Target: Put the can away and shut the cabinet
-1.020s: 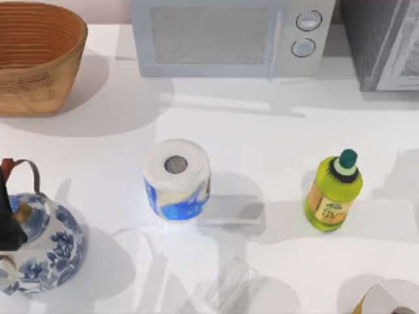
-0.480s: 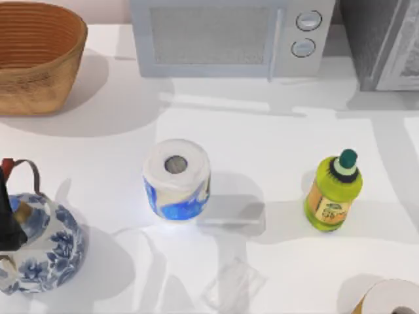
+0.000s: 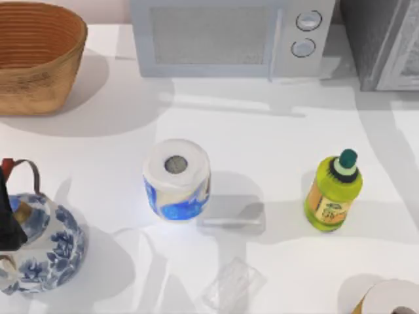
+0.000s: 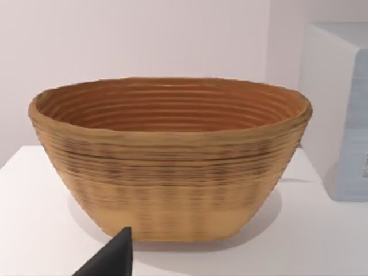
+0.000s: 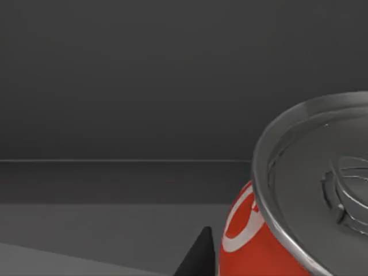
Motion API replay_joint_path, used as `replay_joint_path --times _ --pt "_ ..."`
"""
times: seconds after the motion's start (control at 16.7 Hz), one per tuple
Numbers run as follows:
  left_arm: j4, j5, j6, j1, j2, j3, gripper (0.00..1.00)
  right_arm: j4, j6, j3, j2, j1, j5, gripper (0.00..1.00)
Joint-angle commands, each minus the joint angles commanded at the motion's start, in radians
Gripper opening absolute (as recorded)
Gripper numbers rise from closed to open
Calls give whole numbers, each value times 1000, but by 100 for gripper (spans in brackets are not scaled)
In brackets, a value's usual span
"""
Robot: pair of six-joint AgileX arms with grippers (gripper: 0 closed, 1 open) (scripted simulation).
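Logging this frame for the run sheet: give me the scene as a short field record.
can: red with a silver top, close to the right wrist camera, in front of a dark grey interior
cabinet: grey, at the table's far right corner
left hand: dark part at the table's left edge by the teapot
basket: woven, far left
microwave: back centre
tissue roll: centre
green bottle: upright, right of the roll

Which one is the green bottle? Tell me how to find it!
Start at the microwave at the back of the table. Come forward toward the right side to the small bottle. It alone is lime green, with a dark green cap.
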Motion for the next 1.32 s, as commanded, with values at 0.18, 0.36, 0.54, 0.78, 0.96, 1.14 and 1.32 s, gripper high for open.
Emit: replay_joint_path --times 0.18,0.36,0.54,0.78,0.96,1.14,1.32 --pt "0 0 0 0 0 0 100 -1 0 2 1 0 0 0" --pt "0 0 0 0 0 0 100 0 2 0 0 -4 -1 0" --pt "0 0 0 0 0 0 100 -20 -2 67 61 -4 -10 0" --pt "0 0 0 0 0 0 100 -78 -1 297 232 -8 -39 0" --pt "0 0 0 0 0 0 100 -133 3 525 395 -19 -60 0" --pt "0 0 0 0 0 0 100 -188 1 751 556 -40 -73 0" --pt "0 0 0 0 0 0 100 -232 -1 928 685 -65 -76 0"
